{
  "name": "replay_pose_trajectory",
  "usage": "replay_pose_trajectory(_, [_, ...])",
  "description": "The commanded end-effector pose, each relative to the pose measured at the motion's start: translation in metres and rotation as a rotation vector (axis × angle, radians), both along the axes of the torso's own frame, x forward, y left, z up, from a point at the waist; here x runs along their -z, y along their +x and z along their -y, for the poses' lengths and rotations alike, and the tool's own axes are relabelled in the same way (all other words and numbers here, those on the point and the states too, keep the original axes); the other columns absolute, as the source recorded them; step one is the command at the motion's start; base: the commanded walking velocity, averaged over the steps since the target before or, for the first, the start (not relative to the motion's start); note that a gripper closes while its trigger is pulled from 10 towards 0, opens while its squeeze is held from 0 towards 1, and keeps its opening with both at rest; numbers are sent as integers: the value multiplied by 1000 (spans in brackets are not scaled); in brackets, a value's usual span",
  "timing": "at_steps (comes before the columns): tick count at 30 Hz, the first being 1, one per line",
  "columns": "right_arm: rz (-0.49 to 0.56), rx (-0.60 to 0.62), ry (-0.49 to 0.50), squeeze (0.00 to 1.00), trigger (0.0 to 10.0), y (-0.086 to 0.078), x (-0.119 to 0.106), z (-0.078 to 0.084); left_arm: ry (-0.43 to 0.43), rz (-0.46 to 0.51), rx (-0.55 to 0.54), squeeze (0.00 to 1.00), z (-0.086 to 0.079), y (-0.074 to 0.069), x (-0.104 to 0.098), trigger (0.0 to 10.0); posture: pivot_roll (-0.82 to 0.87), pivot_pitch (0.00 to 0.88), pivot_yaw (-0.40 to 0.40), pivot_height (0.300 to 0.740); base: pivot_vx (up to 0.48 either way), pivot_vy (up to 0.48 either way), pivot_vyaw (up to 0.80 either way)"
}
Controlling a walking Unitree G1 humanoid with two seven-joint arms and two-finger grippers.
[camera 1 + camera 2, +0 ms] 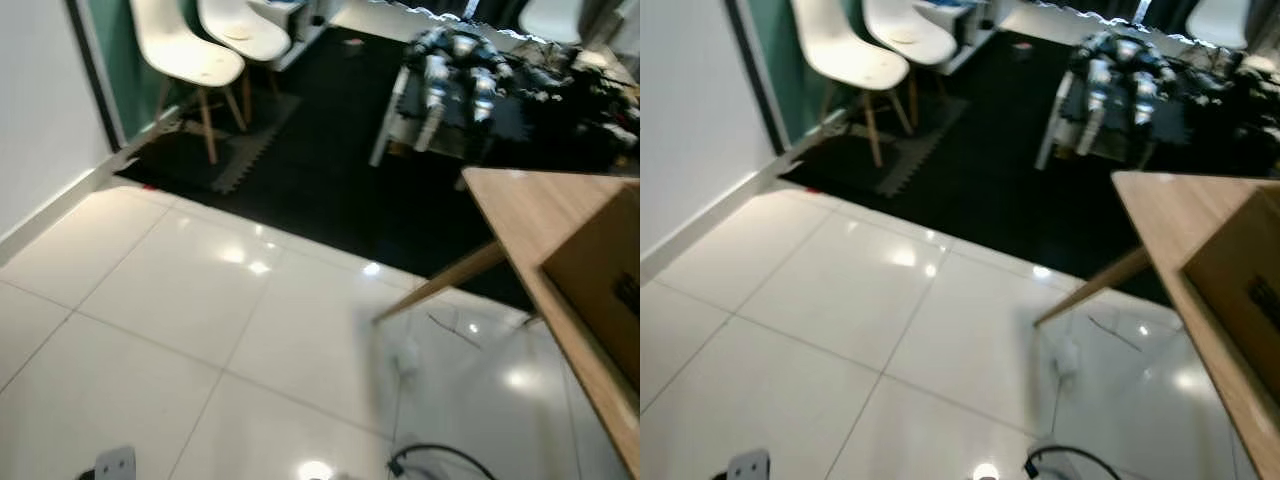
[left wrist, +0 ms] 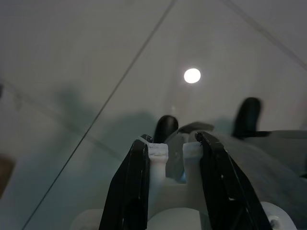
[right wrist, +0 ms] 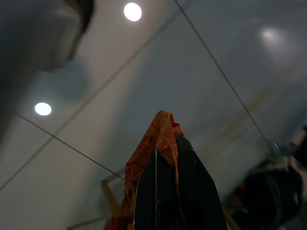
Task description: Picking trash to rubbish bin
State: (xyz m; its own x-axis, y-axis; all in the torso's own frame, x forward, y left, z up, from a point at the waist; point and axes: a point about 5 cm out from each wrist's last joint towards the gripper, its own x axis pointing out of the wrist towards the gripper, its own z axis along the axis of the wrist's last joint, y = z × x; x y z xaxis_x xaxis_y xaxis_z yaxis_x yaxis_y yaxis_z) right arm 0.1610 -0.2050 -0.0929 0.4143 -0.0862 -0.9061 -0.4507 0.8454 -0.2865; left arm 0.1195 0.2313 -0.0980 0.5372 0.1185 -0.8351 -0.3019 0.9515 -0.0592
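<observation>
A: Where the white tile floor (image 1: 180, 300) gives out, what takes over?

B: Black matting (image 1: 330, 170) across the upper half of the frame, with a white wall (image 1: 40, 110) and skirting on the left edge. Ceiling lamps glare off the glossy tiles.

A: And what stands around?

B: Two white chairs (image 1: 195, 55) on wooden legs at upper left. A wooden table (image 1: 545, 215) comes in from the right, one leg slanting down to the tiles, and a cardboard box (image 1: 605, 275) sits on it at the right edge. Another robot (image 1: 455, 70), silver and black, lies on a low stand at the upper right. A black cable (image 1: 430, 458) curls above the tiles at bottom centre.

A: Any writing?

B: A dark mark on the box, too blurred to read.

A: The grippers?

B: The left gripper (image 2: 175, 146) hangs over the tiles, its white-padded fingers (image 2: 135, 182) a narrow gap apart, nothing between them. The right gripper (image 3: 165, 158) has its black fingers pressed together on the trash (image 3: 153, 143), a crumpled orange wrapper sticking out past the tips, above the floor.
</observation>
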Motion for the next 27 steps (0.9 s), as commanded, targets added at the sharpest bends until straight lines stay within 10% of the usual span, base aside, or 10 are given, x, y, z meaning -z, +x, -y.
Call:
replay_pose_trajectory(1, [-12,-1,-1,0,10000,-2,1,1,-4,-42,23,0,5,-10,4,10000,171,103,-77,740,0,0,-800])
replay_pose_trajectory(27, [-24,-26,-16,0,10000,0,0,-1,11,-52,37,0,4,-11,5,10000,179,98,-75,740,0,0,-800])
